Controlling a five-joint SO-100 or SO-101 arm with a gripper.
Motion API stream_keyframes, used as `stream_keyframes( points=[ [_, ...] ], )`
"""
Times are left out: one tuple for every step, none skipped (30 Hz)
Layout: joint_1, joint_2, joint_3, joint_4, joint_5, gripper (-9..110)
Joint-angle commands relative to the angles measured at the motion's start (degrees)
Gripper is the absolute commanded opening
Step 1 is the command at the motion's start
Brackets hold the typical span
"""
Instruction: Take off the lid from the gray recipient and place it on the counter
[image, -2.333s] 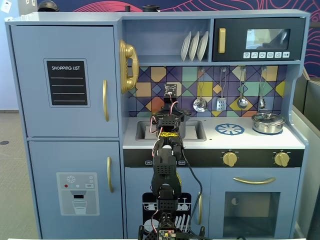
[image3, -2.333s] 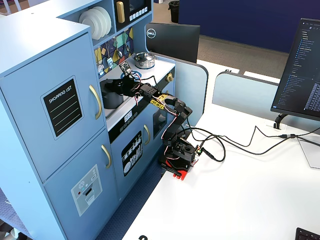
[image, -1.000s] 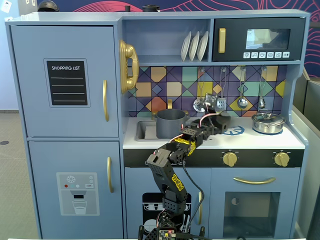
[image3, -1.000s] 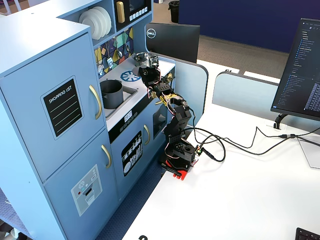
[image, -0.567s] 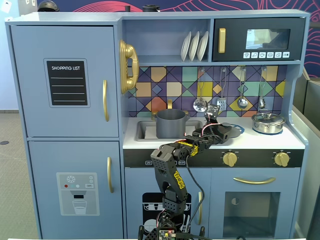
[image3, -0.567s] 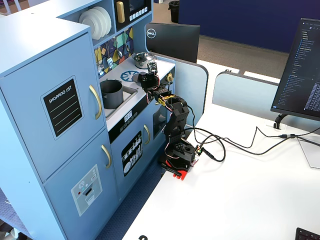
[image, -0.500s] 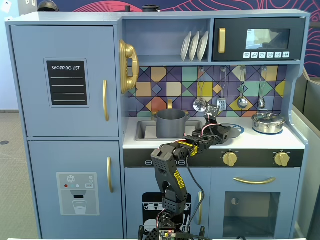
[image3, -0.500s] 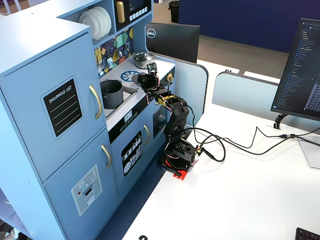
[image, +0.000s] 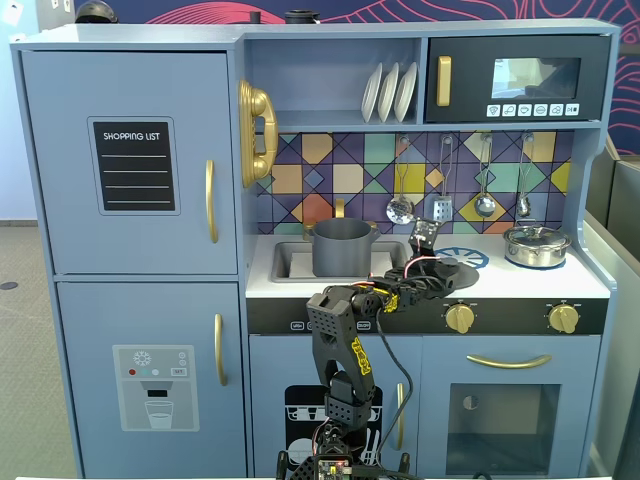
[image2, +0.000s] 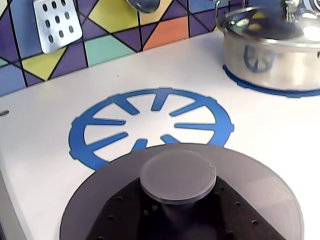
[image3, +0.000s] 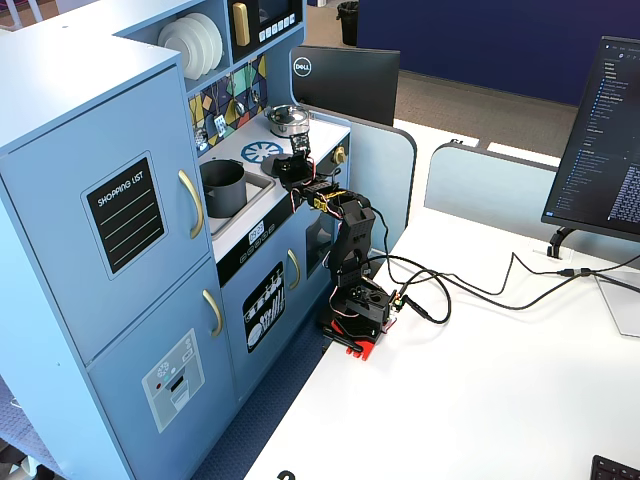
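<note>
The dark gray lid (image2: 260, 192) lies low and flat over the white counter (image2: 40, 150), its far edge covering the near rim of the blue burner print (image2: 150, 122). My gripper (image2: 181, 206) is shut on the stem under the lid's knob, one black finger on each side. In a fixed view the gripper (image: 432, 272) holds the lid (image: 452, 268) in front of the burner print, right of the sink. The gray recipient (image: 342, 248) stands uncovered in the sink, also seen as the open pot (image3: 222, 187). Whether the lid touches the counter I cannot tell.
A shiny silver pot (image2: 272, 50) with its own lid stands on the right burner, close behind and to the right of the gripper. Utensils (image: 443, 205) hang on the tiled back wall. Gold knobs (image: 460, 318) sit on the front panel below the counter edge.
The arm has carried the lid rightward from the gray pot and down. Over the last half second it sank lower toward the counter in front of the burner print.
</note>
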Motion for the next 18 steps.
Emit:
stream_keyframes(
  points=[
    [-0.1, 0.4, -0.2, -2.2, -0.2, 0],
    [-0.1, 0.4, -0.1, -1.8, -0.7, 0],
    [-0.1, 0.4, 0.0, -1.4, -1.1, 1],
    [0.1, 0.5, 0.2, -1.1, -1.0, 3],
    [0.4, 1.0, 0.5, -0.6, -0.4, 9],
    [0.7, 1.6, 1.0, 0.4, -0.4, 14],
    [0.9, 1.9, 1.2, 1.2, -1.1, 19],
    [1.1, 2.3, 1.7, 1.6, -1.4, 23],
    [1.3, 2.5, 2.0, 1.7, -1.6, 26],
    [1.4, 2.7, 2.2, 1.7, -1.6, 29],
    [1.7, 2.8, 2.4, 1.7, -1.5, 32],
    [2.0, 3.0, 2.5, 1.7, -1.4, 34],
    [2.2, 3.3, 2.7, 1.7, -1.5, 36],
    [2.5, 3.5, 2.9, 1.7, -1.5, 37],
    [2.9, 3.8, 3.1, 1.7, -1.6, 38],
    [3.2, 4.1, 3.3, 1.6, -1.6, 39],
    [3.5, 4.3, 3.3, 1.5, -1.6, 39],
    [3.8, 4.4, 3.1, 1.3, -1.6, 38]
  ],
)
